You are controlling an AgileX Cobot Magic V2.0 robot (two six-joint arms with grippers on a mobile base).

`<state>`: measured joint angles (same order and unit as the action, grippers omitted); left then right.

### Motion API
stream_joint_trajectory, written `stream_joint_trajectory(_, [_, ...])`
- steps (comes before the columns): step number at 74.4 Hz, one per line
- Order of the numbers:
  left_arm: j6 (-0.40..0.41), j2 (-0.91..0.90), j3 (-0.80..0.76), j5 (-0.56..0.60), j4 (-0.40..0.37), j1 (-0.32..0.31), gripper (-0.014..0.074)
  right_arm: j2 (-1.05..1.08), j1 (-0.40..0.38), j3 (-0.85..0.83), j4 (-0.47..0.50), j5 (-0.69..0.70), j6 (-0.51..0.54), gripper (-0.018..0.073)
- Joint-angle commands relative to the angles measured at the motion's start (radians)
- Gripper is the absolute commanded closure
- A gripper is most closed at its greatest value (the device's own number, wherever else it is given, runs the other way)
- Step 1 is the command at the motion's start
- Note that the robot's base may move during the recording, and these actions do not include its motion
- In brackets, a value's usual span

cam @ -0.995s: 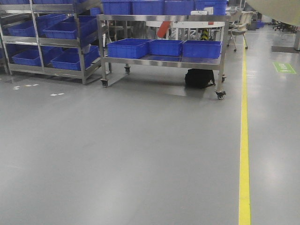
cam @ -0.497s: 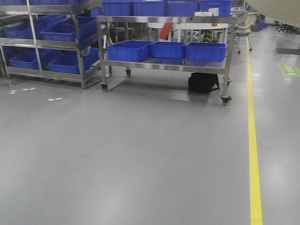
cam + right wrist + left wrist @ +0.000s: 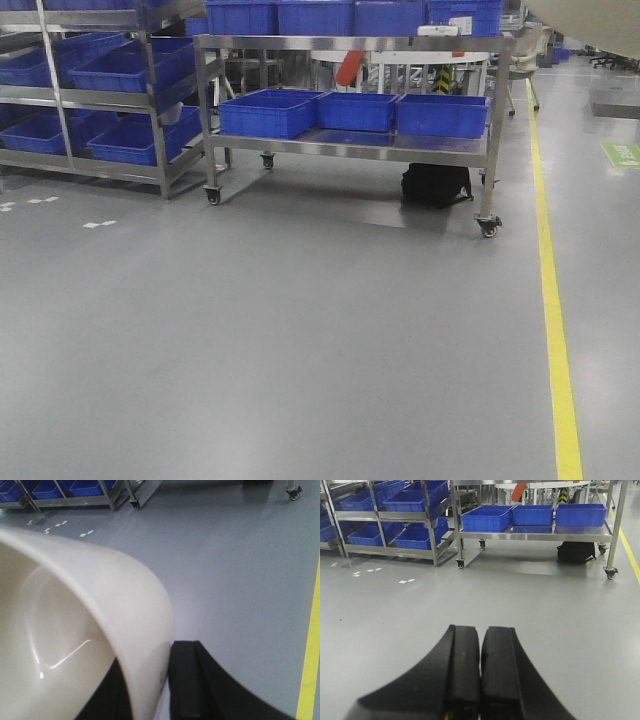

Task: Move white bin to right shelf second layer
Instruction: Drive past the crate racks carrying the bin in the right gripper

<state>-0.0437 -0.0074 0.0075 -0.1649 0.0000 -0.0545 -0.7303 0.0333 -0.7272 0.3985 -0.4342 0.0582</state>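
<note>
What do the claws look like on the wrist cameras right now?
Both are matte black. The left claw shows two thick fingers, flat-faced inside and curving outward toward the base. The right claw shows the same black curved shape. No markings are visible, and the arms themselves are out of view.

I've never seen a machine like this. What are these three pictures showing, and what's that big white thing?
This is a robot on a mobile base with two arms, each ending in a gripper, a two-fingered clamp. The front-facing picture looks ahead from its body: grey floor, a yellow line, and a steel trolley carrying blue crates, with a black bag beneath it. The other two pictures come from cameras on the wrists. The left gripper is shut and empty. The right gripper is clamped on the wall of the white bin, a glossy cream tub.
</note>
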Motion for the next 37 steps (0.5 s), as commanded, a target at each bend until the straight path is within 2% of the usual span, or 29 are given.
stream_joint_trajectory(1, [0.005,-0.014,0.037,0.087,0.0,-0.003,0.0512,0.007,-0.006,-0.034,0.019,0.09,0.001,0.0504])
stream_joint_trajectory(37, [0.005,-0.014,0.037,0.087,0.0,-0.003,0.0512,0.007,-0.006,-0.034,0.019,0.09,0.001,0.0504])
